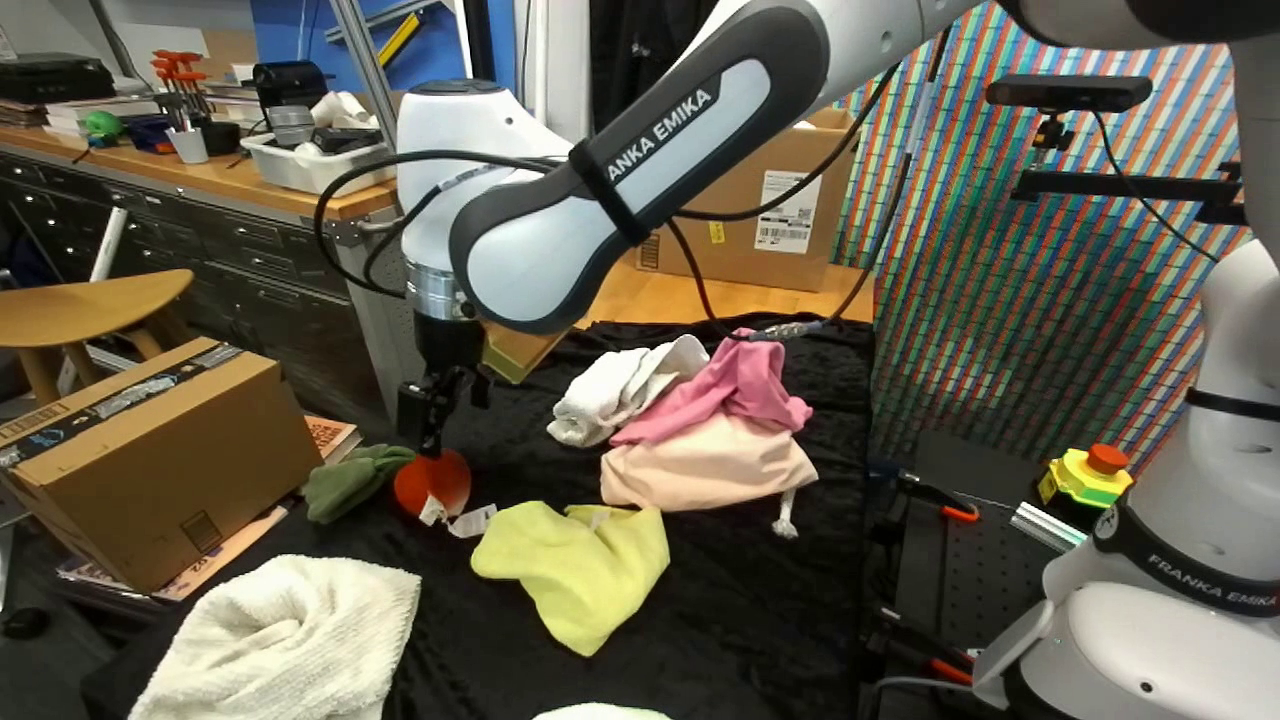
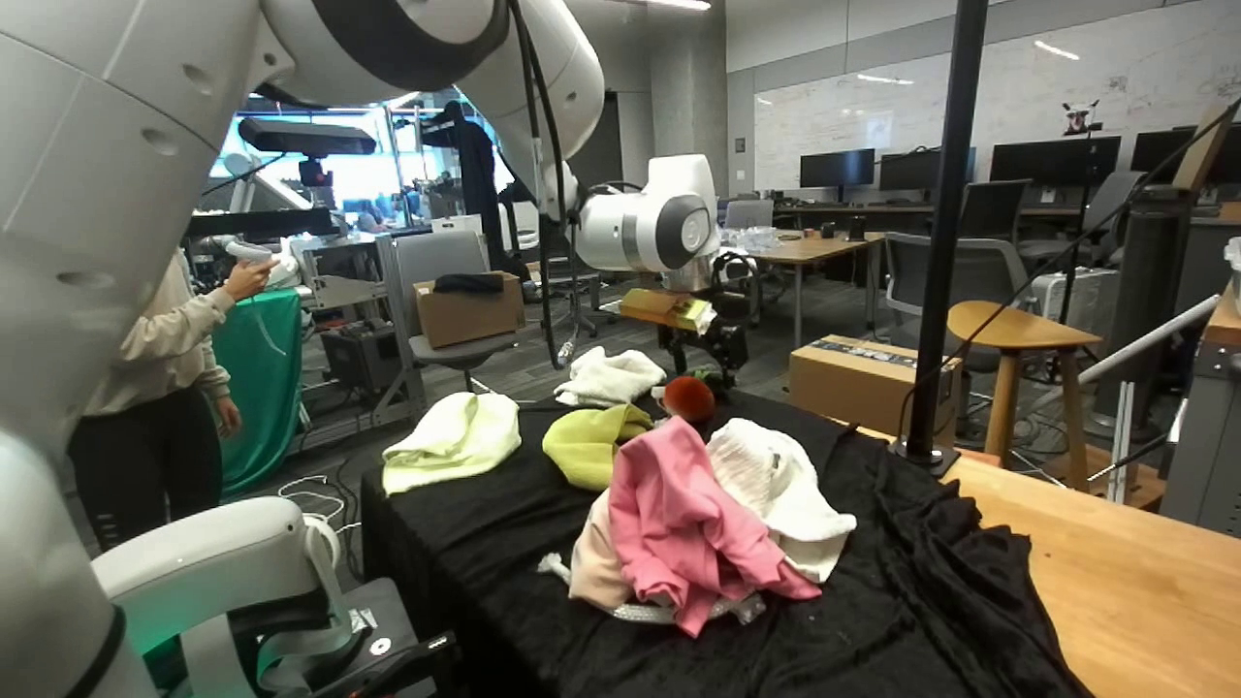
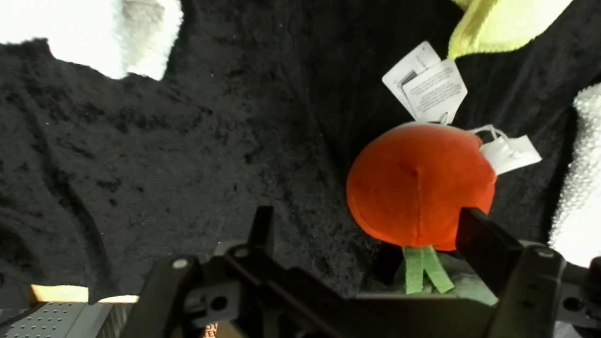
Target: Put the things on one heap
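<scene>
– Tool (image 3: 366,209), condition?
– Spread over the red-green plush (image 3: 420,188); contact, cannot tell.
– Plush, location?
– On black cloth (image 1: 760,610) over the counter (image 2: 1144,591). From the plush, in an exterior view: heap (image 1: 690,425), three o'clock; yellow-green cloth (image 1: 575,575), four; white towel (image 1: 290,640), between seven and eight, cut off; cardboard box (image 1: 170,470), nine.
– Partly hidden?
– The plush's green top (image 3: 415,270), behind the tool in the wrist view. White rope (image 2: 642,613), partly under the heap. Carton (image 1: 790,215), behind the arm (image 1: 690,130), between twelve and one from the heap.
– Shown unequally?
– Pale lime cloth (image 2: 451,441), whole in an exterior view. Pale sliver (image 1: 600,713), unidentified, at the six-o'clock edge. Tags (image 3: 434,89): print in the wrist view, too small to read.
</scene>
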Motion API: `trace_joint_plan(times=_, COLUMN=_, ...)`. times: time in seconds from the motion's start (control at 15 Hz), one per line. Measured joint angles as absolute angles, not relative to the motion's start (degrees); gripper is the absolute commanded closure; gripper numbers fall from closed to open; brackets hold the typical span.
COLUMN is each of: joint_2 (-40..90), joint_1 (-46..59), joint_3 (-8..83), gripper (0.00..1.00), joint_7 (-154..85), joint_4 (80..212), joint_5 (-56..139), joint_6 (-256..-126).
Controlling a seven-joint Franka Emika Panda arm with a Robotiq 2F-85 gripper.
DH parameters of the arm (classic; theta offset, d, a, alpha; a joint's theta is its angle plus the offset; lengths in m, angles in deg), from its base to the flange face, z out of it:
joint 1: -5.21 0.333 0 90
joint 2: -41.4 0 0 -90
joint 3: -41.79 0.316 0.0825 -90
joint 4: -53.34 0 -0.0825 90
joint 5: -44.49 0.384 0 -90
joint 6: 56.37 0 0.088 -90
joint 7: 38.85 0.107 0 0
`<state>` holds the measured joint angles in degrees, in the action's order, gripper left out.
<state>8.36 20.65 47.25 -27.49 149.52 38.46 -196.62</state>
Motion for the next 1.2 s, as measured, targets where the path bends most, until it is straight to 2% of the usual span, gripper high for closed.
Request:
trace_joint_plan(times=0.47, joint_2=2.7, joint_1=23.7, joint_3=44.4, gripper=0.00, joint_7=-19.4, joint_4=143.4, joint_5=38.5, joint_6=-197.3)
trace_joint_plan(times=1.2, joint_2=-0.2, joint_1=23.4, joint_3=45.7, gripper=0.00, joint_7=-17.7, joint_4=138.9, joint_5=45.0, joint_6=-191.6)
